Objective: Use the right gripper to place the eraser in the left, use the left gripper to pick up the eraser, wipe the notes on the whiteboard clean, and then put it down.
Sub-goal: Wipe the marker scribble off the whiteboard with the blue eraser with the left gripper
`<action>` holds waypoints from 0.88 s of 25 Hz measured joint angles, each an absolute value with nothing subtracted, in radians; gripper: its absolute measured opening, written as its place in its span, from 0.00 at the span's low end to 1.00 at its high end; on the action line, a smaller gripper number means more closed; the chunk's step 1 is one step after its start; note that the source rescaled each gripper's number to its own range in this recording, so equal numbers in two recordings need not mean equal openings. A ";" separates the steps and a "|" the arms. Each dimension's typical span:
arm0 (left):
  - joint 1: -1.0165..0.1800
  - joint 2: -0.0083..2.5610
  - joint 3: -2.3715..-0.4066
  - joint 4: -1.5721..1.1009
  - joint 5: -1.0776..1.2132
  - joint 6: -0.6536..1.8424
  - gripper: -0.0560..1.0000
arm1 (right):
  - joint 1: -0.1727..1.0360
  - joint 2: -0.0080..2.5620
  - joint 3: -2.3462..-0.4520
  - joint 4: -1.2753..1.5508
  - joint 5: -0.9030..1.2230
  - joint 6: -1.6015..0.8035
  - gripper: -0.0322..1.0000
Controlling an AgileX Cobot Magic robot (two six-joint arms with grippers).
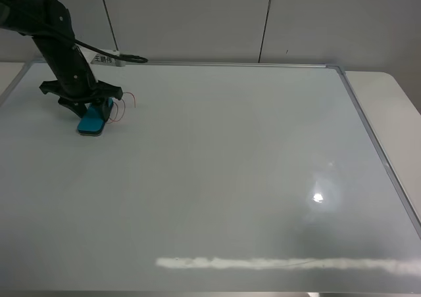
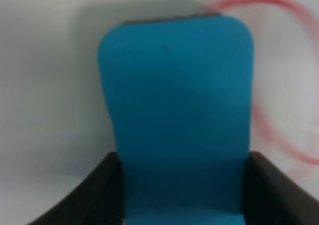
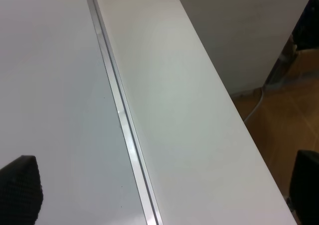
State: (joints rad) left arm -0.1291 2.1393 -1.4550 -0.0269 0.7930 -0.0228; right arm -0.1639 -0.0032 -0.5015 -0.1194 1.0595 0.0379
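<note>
**Left gripper holds eraser on whiteboard**

The left gripper is clenched on the teal eraser, which juts past its fingertips and touches the whiteboard. Red looping notes lie just beside the gripper. The right gripper hangs spread apart, empty, above the board's silver frame and the white tabletop.

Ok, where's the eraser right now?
In the exterior high view the eraser sits near the far left corner of the whiteboard, gripped by the left gripper, right beside the notes.
</note>
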 joint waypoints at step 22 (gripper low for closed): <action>-0.118 2.152 -1.490 -0.118 0.798 -0.022 0.07 | -0.164 -0.003 -0.501 -0.119 1.060 0.038 1.00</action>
